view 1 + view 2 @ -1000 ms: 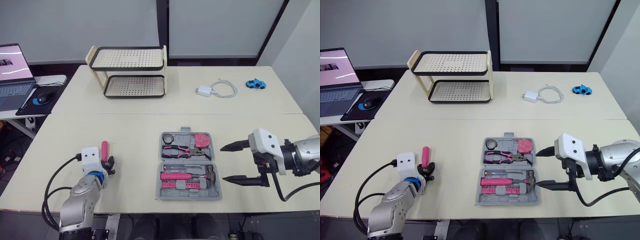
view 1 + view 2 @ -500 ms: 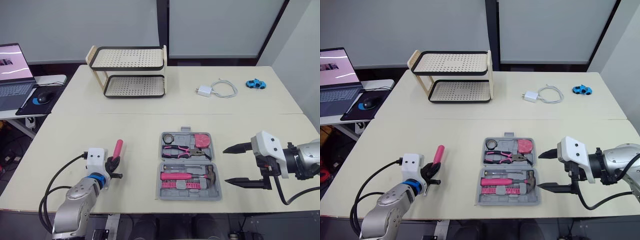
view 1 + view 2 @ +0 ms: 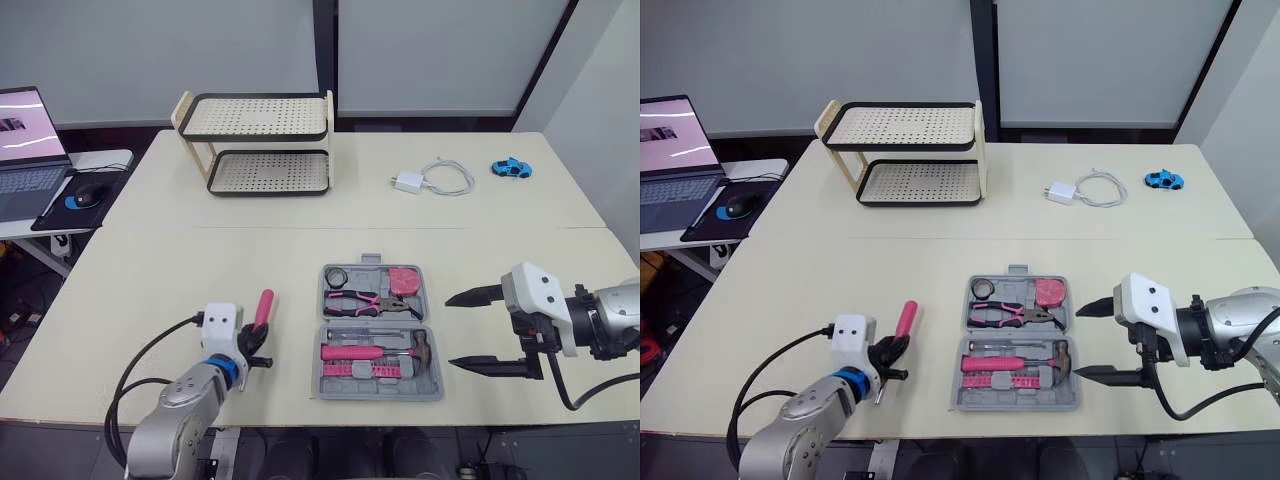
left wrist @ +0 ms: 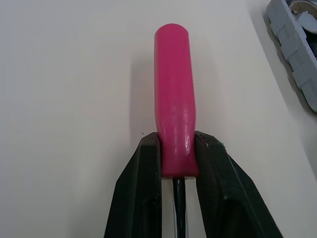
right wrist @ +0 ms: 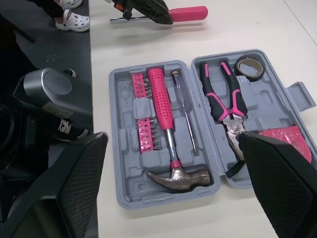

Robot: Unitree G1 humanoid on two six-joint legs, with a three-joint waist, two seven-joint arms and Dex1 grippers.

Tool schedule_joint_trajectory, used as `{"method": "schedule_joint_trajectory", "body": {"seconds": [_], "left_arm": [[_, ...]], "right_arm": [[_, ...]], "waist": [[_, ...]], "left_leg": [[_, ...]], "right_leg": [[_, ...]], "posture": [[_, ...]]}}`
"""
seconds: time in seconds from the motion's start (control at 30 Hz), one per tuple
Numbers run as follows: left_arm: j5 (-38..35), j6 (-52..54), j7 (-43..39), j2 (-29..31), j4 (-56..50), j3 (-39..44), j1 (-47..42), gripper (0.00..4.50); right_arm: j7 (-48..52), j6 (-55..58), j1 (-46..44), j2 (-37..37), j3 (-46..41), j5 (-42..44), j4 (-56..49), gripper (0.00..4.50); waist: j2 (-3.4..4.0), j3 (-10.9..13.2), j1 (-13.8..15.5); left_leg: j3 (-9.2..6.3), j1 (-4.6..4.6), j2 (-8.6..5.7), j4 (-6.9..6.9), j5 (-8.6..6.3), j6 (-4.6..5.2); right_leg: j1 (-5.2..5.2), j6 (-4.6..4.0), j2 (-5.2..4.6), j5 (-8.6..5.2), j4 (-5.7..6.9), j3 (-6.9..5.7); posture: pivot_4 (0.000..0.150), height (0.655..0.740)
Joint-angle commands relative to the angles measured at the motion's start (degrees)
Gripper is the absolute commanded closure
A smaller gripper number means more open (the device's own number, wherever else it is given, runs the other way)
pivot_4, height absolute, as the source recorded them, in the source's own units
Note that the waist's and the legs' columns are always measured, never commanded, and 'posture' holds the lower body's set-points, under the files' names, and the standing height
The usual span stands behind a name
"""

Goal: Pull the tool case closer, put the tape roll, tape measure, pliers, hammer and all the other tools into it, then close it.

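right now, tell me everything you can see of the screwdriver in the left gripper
The screwdriver has a smooth, glossy pink handle, plastic by its look, round with a blunt end, and a thin metal shaft. The left gripper is shut on the handle's shaft end, one black finger on each side. Its handle points forward, away from the robot, apparently held off the table, left of the open tool case.

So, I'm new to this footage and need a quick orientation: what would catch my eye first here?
The open grey tool case lies at the near middle of the table, with a pink-handled hammer and pliers seated inside. Just left of it, the left gripper is shut on a pink-handled screwdriver, while the right gripper hangs open at the case's right side.
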Motion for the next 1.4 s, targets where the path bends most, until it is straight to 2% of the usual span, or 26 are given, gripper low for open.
{"method": "schedule_joint_trajectory", "body": {"seconds": [0.03, 0.43, 0.73, 0.83, 0.97, 1.03, 1.1, 1.23, 1.3, 1.4], "left_arm": [[0.3, 0.8, 0.5, 0.1, -0.7, -0.6, 0.3, 3.95], [1.1, -0.9, 0.1, 0.4, 1.0, -1.6, 0.9, 3.95], [-2.5, 0.1, -2.3, 1.5, -3.0, 2.0, 1.7, 1.01], [-5.0, 0.7, -5.1, 4.6, -6.6, 5.5, 3.4, 0.03], [-8.9, -0.4, -12.2, 11.5, -8.6, 9.7, 3.9, 0.03], [-7.9, -6.4, -22.1, 19.9, -7.6, 9.7, 3.6, 0.03], [-7.1, -10.4, -27.4, 24.8, -5.7, 9.4, 3.2, 0.03], [-2.4, -28.5, -43.4, 35.3, 5.0, 6.7, -1.1, 0.03], [-1.5, -35.2, -49.1, 37.7, 9.9, 5.4, -3.2, 0.03], [5.0, -51.6, -58.0, 41.1, 21.8, -1.0, -11.1, 0.03]], "right_arm": [[0.2, 0.0, -1.3, -1.1, -0.3, 0.1, -0.9, 0.00], [0.8, 0.3, -1.2, -1.3, -0.4, -0.3, -1.0, 0.00], [0.8, 0.6, -0.7, -1.5, -1.4, 0.0, -1.4, 0.00], [0.0, 1.2, -0.5, -1.2, -2.8, 0.8, -2.4, 0.00], [-2.2, 2.9, -0.6, -0.4, -4.4, 2.5, -4.4, 0.00], [-4.3, 3.3, 0.5, 0.5, -4.9, 2.8, -6.6, 0.00], [-5.9, 3.8, 1.0, 1.2, -4.8, 3.0, -8.2, 0.00], [-10.1, 4.8, 3.5, 3.6, -2.7, 3.0, -13.0, 0.00], [-11.5, 5.2, 3.9, 4.2, -1.7, 2.9, -14.1, 0.00], [-14.3, 6.5, 3.4, 5.6, 1.3, 2.5, -15.4, 0.00]], "waist": [[0.00, 0.0, 0.0], [0.00, 0.0, 0.0], [0.00, 0.0, 0.0], [-0.01, 0.0, 0.0], [0.01, 0.0, 0.0], [0.00, 0.0, -0.1], [0.02, 0.0, -0.1], [0.11, 0.0, 0.0], [0.14, 0.0, -0.1], [0.15, 0.1, -0.2]], "left_leg": [[0.00, 0.00, 0.00, 0.00, 0.00, 0.00], [0.00, 0.00, 0.00, 0.00, 0.00, 0.00], [0.00, 0.00, 0.01, -0.01, 0.00, 0.00], [0.00, 0.00, 0.02, -0.01, 0.00, 0.00], [-0.02, -0.01, 0.02, -0.02, 0.00, 0.00], [-0.01, 0.00, 0.02, -0.03, 0.00, 0.00], [-0.05, -0.02, 0.05, -0.05, 0.00, -0.01], [-0.01, -0.04, 0.02, -0.08, 0.00, 0.00], [0.00, -0.04, 0.03, -0.12, 0.00, 0.00], [-0.01, -0.03, 0.03, -0.12, -0.01, 0.01]], "right_leg": [[0.00, 0.00, 0.00, 0.00, 0.00, 0.00], [0.00, 0.00, 0.00, 0.00, -0.01, 0.00], [0.00, 0.00, 0.00, 0.00, -0.01, 0.00], [0.00, 0.00, 0.00, 0.00, -0.02, 0.00], [-0.02, 0.00, 0.00, 0.00, -0.02, -0.01], [0.00, 0.00, 0.00, 0.00, -0.04, -0.02], [-0.02, -0.01, 0.03, -0.01, -0.05, -0.06], [-0.01, -0.01, -0.02, -0.01, -0.12, -0.05], [-0.01, -0.02, -0.01, -0.01, -0.17, -0.05], [0.02, -0.02, -0.02, 0.00, -0.28, -0.05]], "posture": [[0.150, 0.7400], [0.150, 0.7400], [0.150, 0.7400], [0.150, 0.7400], [0.150, 0.7400], [0.150, 0.7400], [0.150, 0.7400], [0.150, 0.7400], [0.150, 0.7400], [0.150, 0.7400]]}}
